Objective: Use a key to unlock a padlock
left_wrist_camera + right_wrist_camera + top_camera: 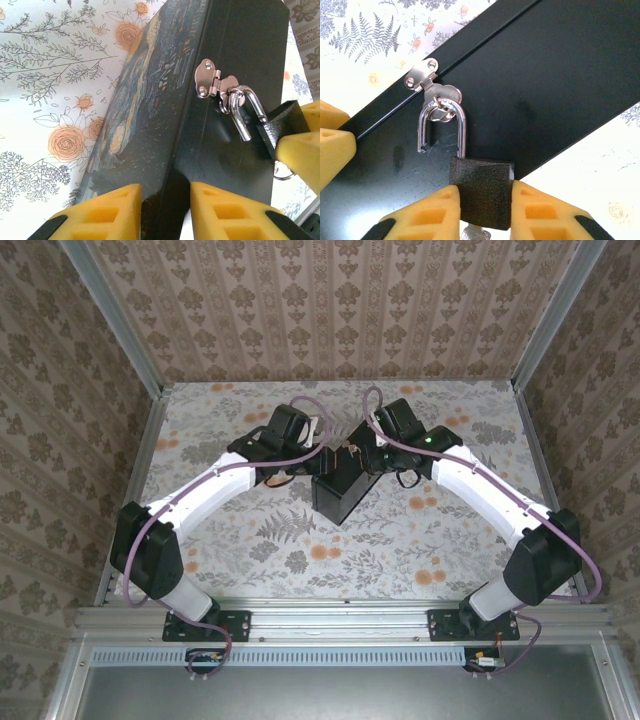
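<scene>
The padlock point(482, 192) is a small black block with a chrome shackle point(461, 130) hooked through the hasp point(422, 75) of the dark box point(535, 85). One shackle leg stands free of the body. My right gripper point(485, 186) is shut on the padlock's body, one yellow finger on each side. The key point(474, 233) sticks out under the body, mostly hidden. In the left wrist view the padlock point(277, 130) hangs at the right. My left gripper point(165, 186) is partly open astride the edge of the box point(165, 100) where its painted lid meets its side.
The box point(340, 490) lies in the middle of the flower-print table point(330, 560), between both arms. Patterned walls point(330, 310) close in the back and sides. A metal rail point(340, 615) runs along the near edge.
</scene>
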`<state>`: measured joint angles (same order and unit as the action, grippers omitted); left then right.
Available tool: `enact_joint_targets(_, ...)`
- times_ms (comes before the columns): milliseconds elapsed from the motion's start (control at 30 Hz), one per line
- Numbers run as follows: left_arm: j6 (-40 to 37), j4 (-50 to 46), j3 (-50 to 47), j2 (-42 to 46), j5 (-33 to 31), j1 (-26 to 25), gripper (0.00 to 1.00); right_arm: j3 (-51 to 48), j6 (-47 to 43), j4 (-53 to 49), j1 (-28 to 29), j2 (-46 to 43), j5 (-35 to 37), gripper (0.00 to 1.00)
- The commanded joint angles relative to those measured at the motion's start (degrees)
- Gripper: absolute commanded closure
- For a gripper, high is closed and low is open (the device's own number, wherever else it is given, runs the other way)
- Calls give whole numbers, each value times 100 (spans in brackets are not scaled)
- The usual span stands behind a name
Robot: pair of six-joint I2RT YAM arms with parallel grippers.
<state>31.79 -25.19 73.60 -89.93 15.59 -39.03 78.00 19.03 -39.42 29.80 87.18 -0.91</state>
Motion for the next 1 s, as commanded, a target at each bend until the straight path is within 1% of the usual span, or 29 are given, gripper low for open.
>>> enact_joint_targets(0, 102, -237, -23, 72, 198, -105, 69, 106, 136, -5, 70, 266, 270, 84)
enact_joint_targets(67, 151, -237, -50, 118, 276, -105, 69, 329, 146, -44, 70, 339, 315, 89)
enact_joint_targets(133, 185, -241, -80, 167, 262, -105, 69, 531, 229, -60, 62, 327, 272, 92)
enact_joint_targets(233, 187, -211, -118, 190, 212, -102, 69, 562, 434, 172, 70, 189, -107, 94)
enact_joint_targets(300, 187, -206, -109, 154, 225, -91, 69, 498, 495, 192, 61, 201, -274, 91)
enact_joint_targets(367, 187, -188, -109, 130, 233, -86, 69, 402, 456, 132, 38, 213, -244, 85)
enact_joint_targets(467, 144, -198, -96, 124, 251, -45, 69, 279, 338, 81, -82, 165, -222, 81)
enact_joint_targets(633, 109, -189, -135, 142, 275, 9, 69, 211, 263, 221, -190, 169, -455, 81)
enact_joint_targets(867, 94, -192, -152, 183, 315, 10, 69, 338, 308, 362, -177, 540, -876, 81)
enact_joint_targets(967, 126, -188, -187, 205, 295, 0, 69, 316, 289, 374, -155, 539, -913, 78)
